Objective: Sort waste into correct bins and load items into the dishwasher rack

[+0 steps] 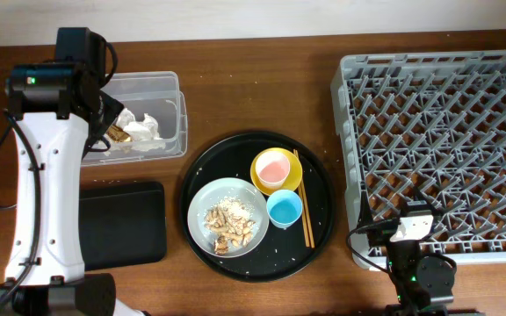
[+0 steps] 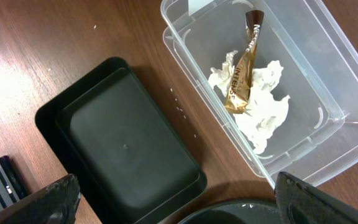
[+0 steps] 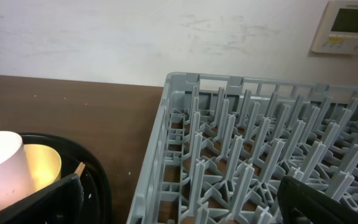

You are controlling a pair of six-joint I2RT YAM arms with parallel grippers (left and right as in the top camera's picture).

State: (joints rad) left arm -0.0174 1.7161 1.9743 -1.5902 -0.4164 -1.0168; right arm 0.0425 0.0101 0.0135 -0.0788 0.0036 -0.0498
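Quick update from us. Our left gripper [image 2: 176, 186] is spread wide with nothing in it, hanging above the table [image 2: 55, 56]. The rim of the round black tray [image 2: 229, 214] just peeks in between its fingers [image 2: 48, 199] at the near edge. Right below and slightly ahead is the flat black tray [image 2: 129, 149]. Further ahead and to the right sits the clear tub [image 2: 328, 81]. In it we've got the crumpled tissue [image 2: 260, 109] with a brown wrapper [image 2: 241, 68] lying across it. We can read "INTENSE" down the wrapper, but the smaller print at its far end is too tiny for us.

Our right gripper [image 3: 180, 183] is wide open too, holding nothing. Straight in front of it is the far left corner of the rack [image 3: 260, 137]. Off to its left, the pink cup [image 3: 2, 165] stands in the yellow bowl [image 3: 42, 165], with a tip of the chopsticks [image 3: 78, 168] poking up beside them. Far back on the wall there's a panel [image 3: 350, 25] with a little screen, and we can't read its writing.

From overhead, the grey bowl [image 1: 198, 204] of food scraps [image 1: 231, 226] and the blue cup [image 1: 284, 208] sit on the round tray, well left of the right gripper.
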